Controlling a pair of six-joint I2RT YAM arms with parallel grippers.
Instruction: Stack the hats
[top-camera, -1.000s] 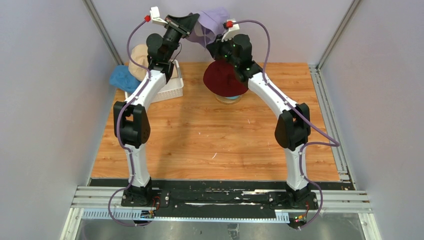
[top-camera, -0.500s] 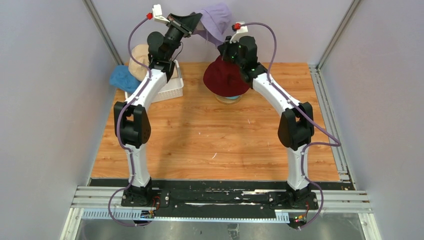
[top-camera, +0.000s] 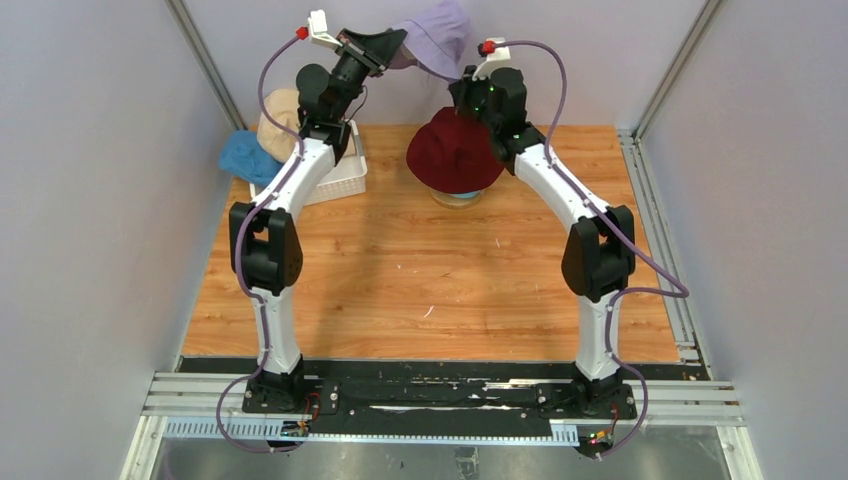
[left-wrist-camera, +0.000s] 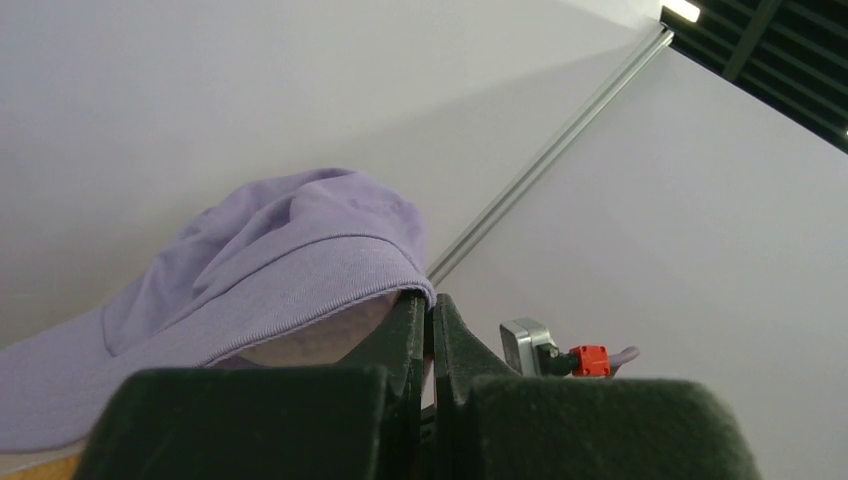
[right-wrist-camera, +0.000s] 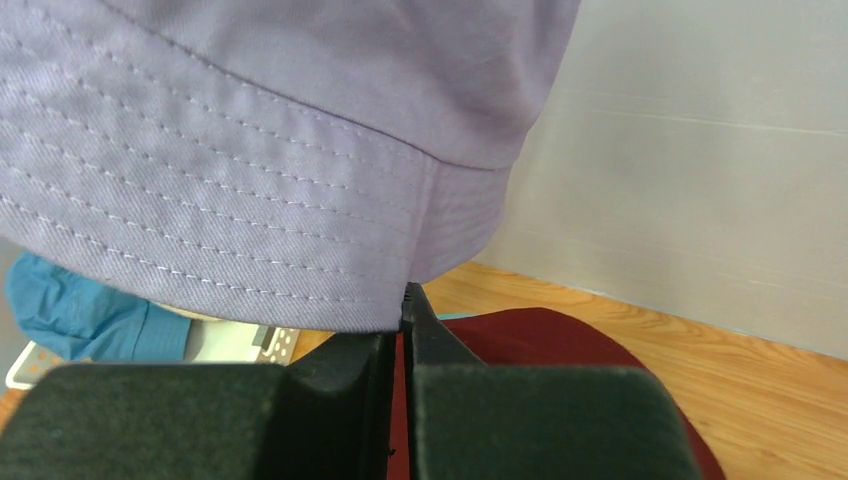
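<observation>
The lavender hat (top-camera: 438, 34) hangs high in the air between both arms, above and behind the dark red hat (top-camera: 453, 152). My left gripper (top-camera: 398, 50) is shut on its brim at the left; the hat fills the lower left of the left wrist view (left-wrist-camera: 250, 270). My right gripper (top-camera: 462, 72) is shut on its brim at the right (right-wrist-camera: 300, 170). The dark red hat sits on a stack with a teal hat edge (top-camera: 462, 194) showing under it. The blue hat (top-camera: 246, 157) and beige hat (top-camera: 278, 118) lie at the white basket (top-camera: 335, 180).
The white mesh basket stands at the back left of the wooden table (top-camera: 430, 290). Grey walls close in at the back and both sides. The stand under the stack is hidden except for a pale base (top-camera: 455, 201).
The right gripper has moved its side of the lavender hat to the right, towards the space over the dark red hat. The right arm has swung rightwards.
</observation>
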